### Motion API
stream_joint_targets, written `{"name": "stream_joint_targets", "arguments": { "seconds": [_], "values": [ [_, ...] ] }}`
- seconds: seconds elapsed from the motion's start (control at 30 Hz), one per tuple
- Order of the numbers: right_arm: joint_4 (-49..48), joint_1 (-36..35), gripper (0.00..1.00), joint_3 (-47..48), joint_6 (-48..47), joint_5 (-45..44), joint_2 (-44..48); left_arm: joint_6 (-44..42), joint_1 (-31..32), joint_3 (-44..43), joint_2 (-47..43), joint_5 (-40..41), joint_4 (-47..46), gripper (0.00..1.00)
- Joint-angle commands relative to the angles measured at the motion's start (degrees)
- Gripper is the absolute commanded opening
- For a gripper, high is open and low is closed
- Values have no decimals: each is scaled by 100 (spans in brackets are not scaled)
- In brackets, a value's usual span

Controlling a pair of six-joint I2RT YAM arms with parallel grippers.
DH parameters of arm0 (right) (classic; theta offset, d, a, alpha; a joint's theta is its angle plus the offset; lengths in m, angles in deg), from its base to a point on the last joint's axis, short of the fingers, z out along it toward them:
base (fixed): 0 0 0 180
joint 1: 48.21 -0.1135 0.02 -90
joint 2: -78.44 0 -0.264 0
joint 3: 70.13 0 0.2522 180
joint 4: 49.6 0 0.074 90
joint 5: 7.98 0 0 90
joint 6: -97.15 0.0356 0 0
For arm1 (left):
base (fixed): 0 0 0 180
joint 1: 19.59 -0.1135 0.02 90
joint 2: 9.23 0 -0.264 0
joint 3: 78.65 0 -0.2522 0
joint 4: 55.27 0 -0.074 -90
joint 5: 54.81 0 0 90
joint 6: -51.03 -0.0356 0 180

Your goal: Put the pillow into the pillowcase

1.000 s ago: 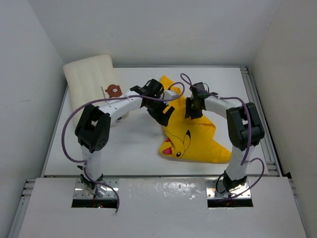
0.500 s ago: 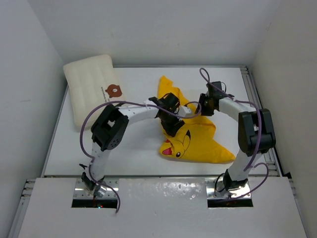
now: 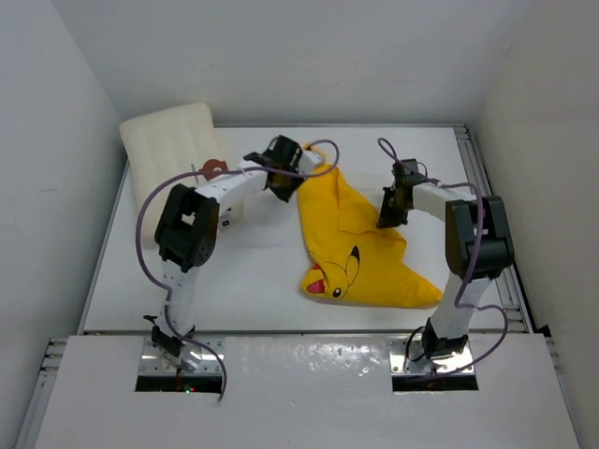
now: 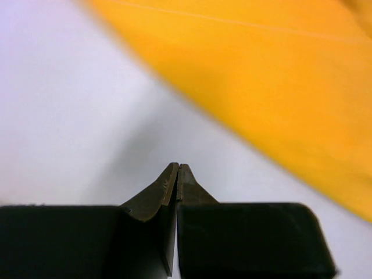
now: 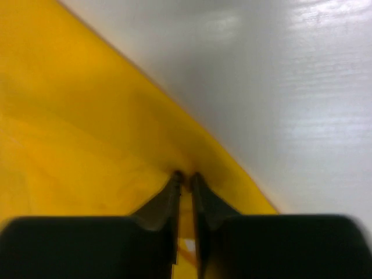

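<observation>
Left gripper (image 4: 178, 168) is pressed together (near the pillowcase (image 4: 279, 75)); right gripper (image 5: 185, 176) pinches its edge.

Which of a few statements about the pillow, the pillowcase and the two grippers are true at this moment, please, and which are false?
1. The pillow is already inside the pillowcase. False: it sits outside and apart from it, at the far left.
2. The right gripper pinches the pillowcase's edge. True.
3. The left gripper is wide open. False: it is shut, with no fabric seen between its fingers.
4. The pillowcase's cartoon print faces up. True.
</observation>
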Motion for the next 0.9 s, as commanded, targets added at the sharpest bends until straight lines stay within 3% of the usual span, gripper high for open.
{"name": "stream_joint_targets", "arguments": {
  "seconds": [0.0,0.1,0.17,0.27,0.3,0.37,0.4,0.5,0.63,0.77,0.87],
  "values": [
    [-235,-31,2,-300,436,352,178,-125,-586,-466,-440,617,-639,0],
    [-622,13,0,-819,841,370,644,-81,-859,-860,-230,986,-668,0],
    [-859,39,0,-1110,1078,335,1020,-439,-789,-1125,-203,671,-299,0],
    [-1044,153,0,-1330,1421,256,1434,-1065,-359,-863,-440,-93,53,25],
    [-1123,241,0,-1452,1553,299,1523,-1136,-271,-845,-458,-591,193,40],
    [-1884,592,0,-1820,2184,693,1821,-1075,-113,-714,-432,-1320,449,56],
    [-2071,907,0,-1970,2439,930,1901,-1049,-69,-652,-423,-1534,484,59],
    [-2626,1471,0,-2218,3074,1398,2104,-882,151,-423,-379,-2035,520,65],
    [-1821,1613,0,-1893,2628,959,2060,-864,572,-90,-317,-2695,258,72],
    [-2037,1928,0,-2103,2880,1264,1937,-661,880,263,-177,-2644,-271,81],
    [-2310,2175,0,-2121,3048,1503,1779,-1047,1100,535,-98,-2574,-306,83]
  ]
}}
